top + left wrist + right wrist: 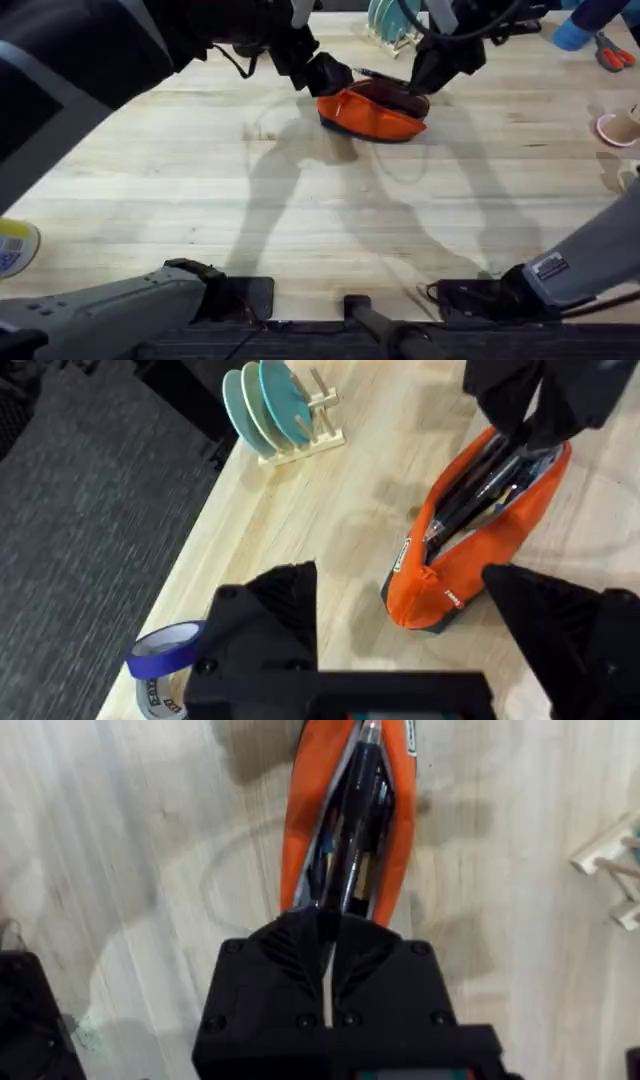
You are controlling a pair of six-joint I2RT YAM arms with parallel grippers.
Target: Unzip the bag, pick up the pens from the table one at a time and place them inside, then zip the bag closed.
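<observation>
Right pincer (327, 925) clenched on the black pen (352, 815), feeding it into the open bag (372, 112) at the counter's (300, 220) far side (soft, floppy fabric); left pincer (400, 605) spread beside its end.

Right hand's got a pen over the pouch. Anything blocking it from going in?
Nothing visible. The zipper gapes open and the black pen, pinched in the right hand, already lies nearly level over the orange pouch. The left hand sits open around the pouch's end, clear of the opening.
</observation>
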